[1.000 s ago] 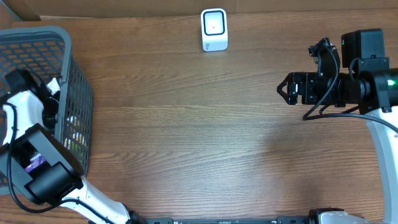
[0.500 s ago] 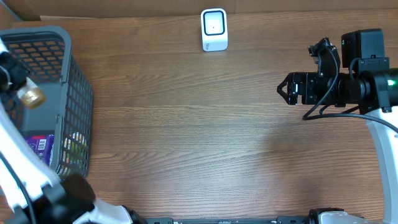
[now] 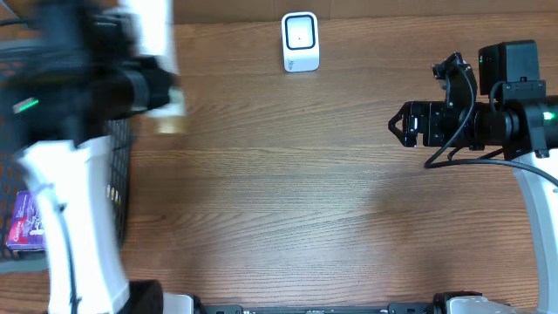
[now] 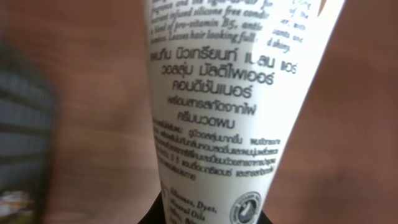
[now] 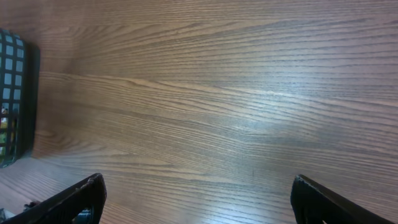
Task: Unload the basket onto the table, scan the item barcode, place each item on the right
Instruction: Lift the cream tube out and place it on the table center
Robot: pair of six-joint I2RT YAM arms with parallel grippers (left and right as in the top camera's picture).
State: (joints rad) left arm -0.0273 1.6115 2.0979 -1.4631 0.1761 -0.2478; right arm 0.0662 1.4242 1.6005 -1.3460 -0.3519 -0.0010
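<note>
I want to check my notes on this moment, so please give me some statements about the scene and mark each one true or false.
1. The left tool holds a white tube with printed text. True.
2. The right tool is shut on a box. False: it is open and empty, over bare table.
3. The white scanner stands near the top edge of the overhead view. True.
4. The white tube lies inside the basket. False: it is held up in the left tool, with wood behind it and the basket off to one side.
</note>
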